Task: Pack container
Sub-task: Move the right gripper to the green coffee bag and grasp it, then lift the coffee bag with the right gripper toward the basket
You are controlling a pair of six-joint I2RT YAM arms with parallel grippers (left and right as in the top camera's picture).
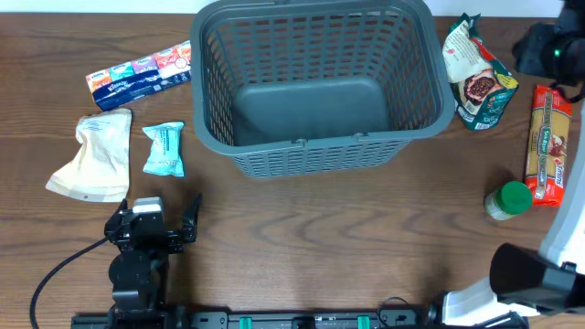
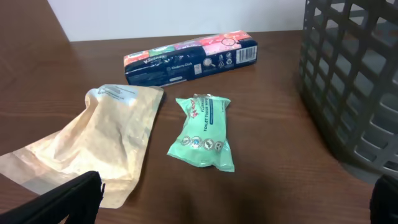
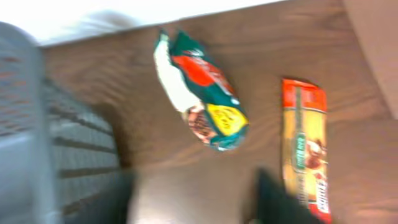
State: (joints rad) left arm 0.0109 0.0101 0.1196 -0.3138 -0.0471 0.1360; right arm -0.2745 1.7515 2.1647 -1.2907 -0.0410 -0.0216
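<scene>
Our left gripper (image 1: 157, 208) gapes empty before the wipes packet (image 1: 164, 149), with the container (image 1: 302, 143) beside it. Whether our right gripper (image 1: 547, 47), by the snack bag (image 1: 475, 78), is wide or narrow, we cannot tell.

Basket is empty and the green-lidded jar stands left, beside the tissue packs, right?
No. The basket is empty, but the green-lidded jar stands on the right, beside the pasta box, as the overhead view shows.
</scene>
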